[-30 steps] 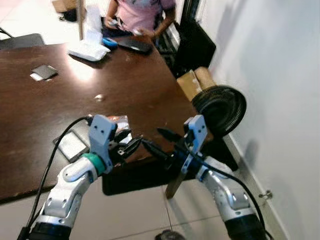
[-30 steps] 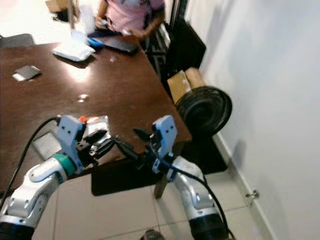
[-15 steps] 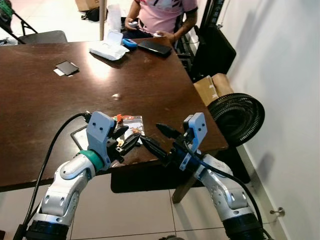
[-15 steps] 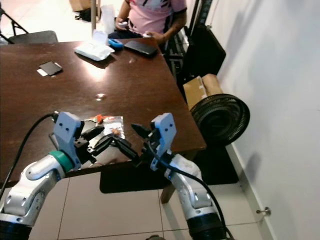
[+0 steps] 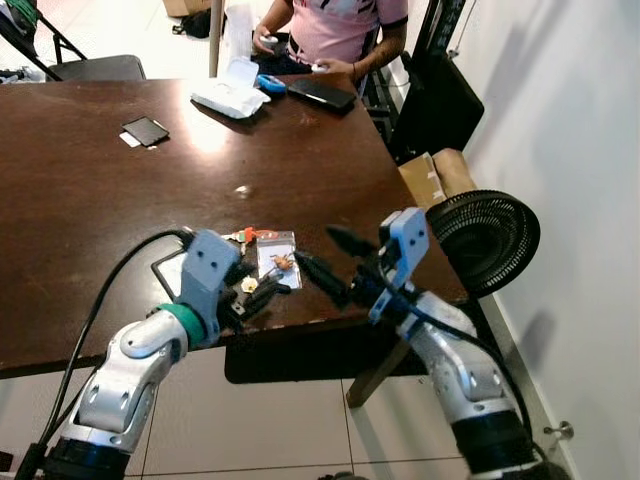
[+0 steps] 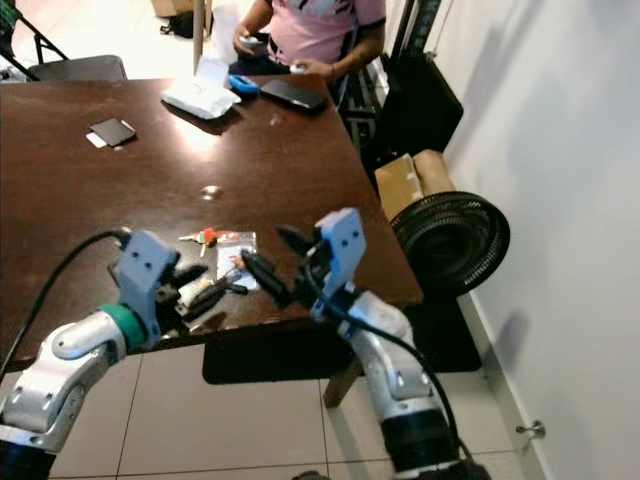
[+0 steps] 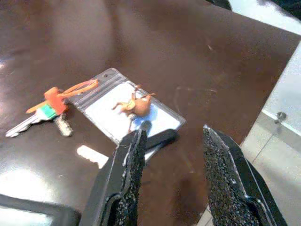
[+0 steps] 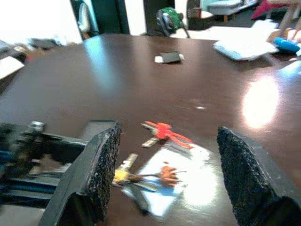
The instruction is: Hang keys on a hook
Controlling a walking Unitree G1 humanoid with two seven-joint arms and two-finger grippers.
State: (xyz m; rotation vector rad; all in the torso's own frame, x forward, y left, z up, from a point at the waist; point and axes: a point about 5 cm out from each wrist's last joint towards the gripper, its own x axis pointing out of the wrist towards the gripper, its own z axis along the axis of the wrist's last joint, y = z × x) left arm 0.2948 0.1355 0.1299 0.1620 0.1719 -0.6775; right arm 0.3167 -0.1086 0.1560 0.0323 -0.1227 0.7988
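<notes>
A bunch of keys (image 5: pixel 244 237) with a red tag lies near the front edge of the dark brown table (image 5: pixel 90 210), joined to a clear badge holder (image 5: pixel 275 258) with a small orange charm. My left gripper (image 5: pixel 256 293) hovers open at the table edge, just short of the badge holder (image 7: pixel 127 110), with the keys (image 7: pixel 44 110) beyond it. My right gripper (image 5: pixel 330 258) is open too, right of the badge holder, and points across the table toward the keys (image 8: pixel 162 132).
A person in a pink shirt (image 5: pixel 345 20) sits at the far end by a white pack (image 5: pixel 230 97) and dark devices. A phone (image 5: pixel 145 131) lies far left. A flat black device (image 5: pixel 165 270) lies beside my left gripper. A black mesh basket stands on the floor by the white wall (image 5: pixel 570 130).
The whole view has shifted as the camera moved and sharpened. Both open grippers now sit closer to the keys at the table's front edge.
</notes>
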